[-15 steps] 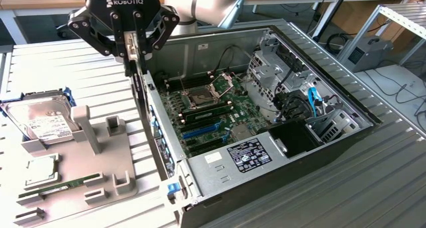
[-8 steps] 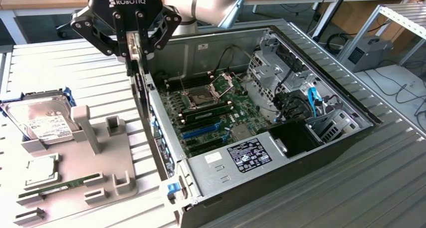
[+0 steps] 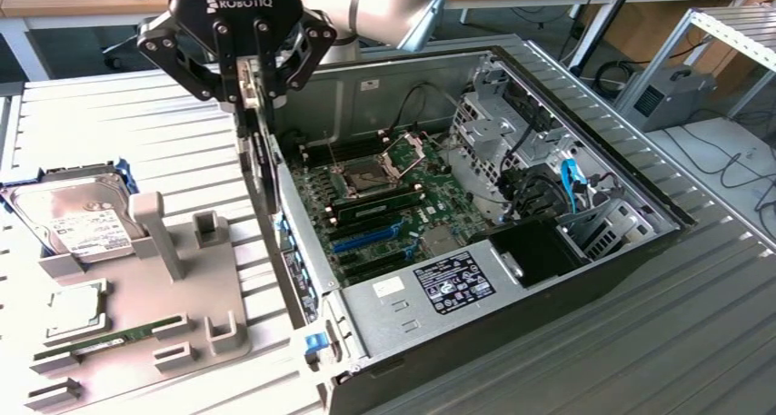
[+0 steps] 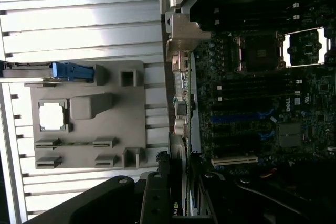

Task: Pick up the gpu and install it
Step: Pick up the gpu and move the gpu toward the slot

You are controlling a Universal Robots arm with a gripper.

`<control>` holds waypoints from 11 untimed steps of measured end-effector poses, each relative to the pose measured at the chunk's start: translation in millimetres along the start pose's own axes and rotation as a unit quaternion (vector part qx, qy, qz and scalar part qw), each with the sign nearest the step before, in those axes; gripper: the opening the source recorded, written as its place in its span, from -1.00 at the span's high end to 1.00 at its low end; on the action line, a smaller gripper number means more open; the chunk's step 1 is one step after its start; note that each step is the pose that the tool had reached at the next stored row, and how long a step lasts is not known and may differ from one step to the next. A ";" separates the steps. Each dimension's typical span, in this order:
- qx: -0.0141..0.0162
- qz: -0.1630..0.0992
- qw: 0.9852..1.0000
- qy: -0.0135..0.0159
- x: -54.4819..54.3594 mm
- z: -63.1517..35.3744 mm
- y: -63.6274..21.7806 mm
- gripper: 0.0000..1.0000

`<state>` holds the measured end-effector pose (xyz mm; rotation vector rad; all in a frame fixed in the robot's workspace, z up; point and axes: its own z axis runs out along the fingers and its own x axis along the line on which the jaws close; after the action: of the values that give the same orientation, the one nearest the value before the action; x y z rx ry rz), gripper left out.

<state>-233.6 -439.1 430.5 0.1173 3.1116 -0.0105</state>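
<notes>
- Your gripper (image 3: 253,90) (image 4: 181,205) has its fingers clamped on the gpu (image 3: 256,147) (image 4: 178,108), gripping the card's upper edge so that it hangs upright.
- You have the gpu in the air over the rear wall of the open computer case (image 3: 552,279), on the exterior view's left.
- It is not seated on the motherboard (image 3: 401,202) (image 4: 262,93).
- The grey holder tray (image 3: 145,324) (image 4: 89,129) lies on the tabletop (image 3: 109,115) beside the case, carrying the RAM stick (image 3: 109,335).

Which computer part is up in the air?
The gpu: the fingers hold it hanging edge-on beside the open case. The hard drive, processor chip and RAM stick all lie down at the grey tray.
</notes>
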 end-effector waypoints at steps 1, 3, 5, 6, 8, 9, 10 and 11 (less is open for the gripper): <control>0.000 0.000 1.000 0.000 -0.6 0.1 0.0 0.48; 0.000 0.000 1.000 0.000 -1.7 0.1 0.1 0.48; 0.000 0.000 1.000 0.000 -3.5 0.2 0.3 0.48; 0.000 0.000 1.000 0.000 -4.4 0.3 0.3 0.48; 0.000 0.000 1.000 0.000 -5.9 0.4 0.4 0.48; 0.000 0.000 1.000 0.000 -6.5 0.5 0.5 0.48; 0.000 0.000 1.000 0.000 -7.1 0.6 0.5 0.48; 0.000 0.000 1.000 0.000 -7.9 0.6 0.6 0.48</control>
<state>-225.7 -439.1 430.1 0.1173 3.1116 -0.0104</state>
